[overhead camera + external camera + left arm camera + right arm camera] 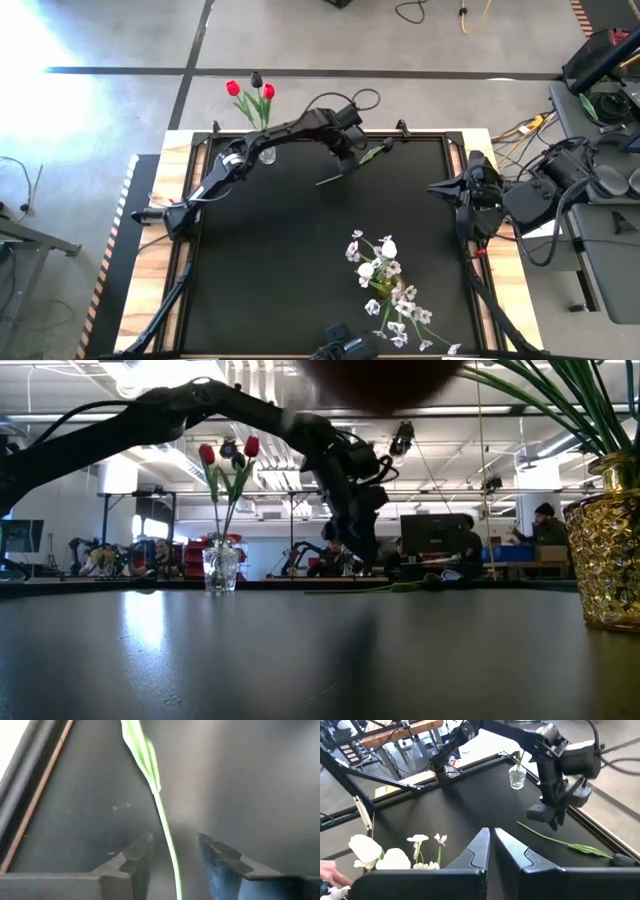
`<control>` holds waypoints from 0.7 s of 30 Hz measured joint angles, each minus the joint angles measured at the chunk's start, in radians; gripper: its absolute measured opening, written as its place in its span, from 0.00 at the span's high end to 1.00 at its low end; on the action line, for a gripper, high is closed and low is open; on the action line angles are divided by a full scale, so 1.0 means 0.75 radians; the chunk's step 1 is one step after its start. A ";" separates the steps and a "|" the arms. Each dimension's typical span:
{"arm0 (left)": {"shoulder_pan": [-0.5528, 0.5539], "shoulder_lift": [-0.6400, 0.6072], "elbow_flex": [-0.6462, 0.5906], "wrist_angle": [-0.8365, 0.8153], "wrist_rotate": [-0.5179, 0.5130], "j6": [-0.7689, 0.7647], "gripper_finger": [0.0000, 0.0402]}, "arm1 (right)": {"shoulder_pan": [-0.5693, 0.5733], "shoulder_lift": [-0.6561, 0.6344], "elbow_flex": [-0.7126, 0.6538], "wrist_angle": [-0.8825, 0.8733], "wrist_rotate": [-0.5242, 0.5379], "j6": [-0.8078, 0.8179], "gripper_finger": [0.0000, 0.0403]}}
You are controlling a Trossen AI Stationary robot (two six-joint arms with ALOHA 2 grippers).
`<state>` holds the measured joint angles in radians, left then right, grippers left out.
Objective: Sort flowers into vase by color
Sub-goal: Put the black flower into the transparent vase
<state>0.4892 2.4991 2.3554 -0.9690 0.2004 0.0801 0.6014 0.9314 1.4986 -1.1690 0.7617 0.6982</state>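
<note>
Flower: long thin green stem, narrow leaf, dark head, flat on black table, far centre. Left claw over stem, fingers parted either side, not gripping. Right claw shut, empty, table's right edge.

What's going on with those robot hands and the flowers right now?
Left hand open, over loose dark tulip lying on table. Right hand shut, parked at table's right edge. Red tulips in clear vase. Nothing blocking.

My left pincer hung low over the far side of the desk, fingers parted; my right pincer waited closed at the right edge.
</note>
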 joint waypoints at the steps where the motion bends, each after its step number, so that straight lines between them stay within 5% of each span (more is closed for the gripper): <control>1: 0.001 0.013 -0.001 0.004 -0.002 -0.012 0.63 | 0.000 0.001 0.000 0.001 0.000 0.001 0.96; 14: 0.022 0.020 0.001 -0.004 -0.009 -0.012 0.59 | 0.000 0.011 0.000 0.003 0.023 0.053 0.96; 21: 0.122 -0.033 0.000 -0.092 -0.081 -0.011 0.81 | -0.049 0.026 -0.001 -0.004 0.033 0.090 0.96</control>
<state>0.5804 2.4745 2.3554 -1.0377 0.1393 0.0715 0.5644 0.9510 1.4979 -1.1724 0.7863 0.7656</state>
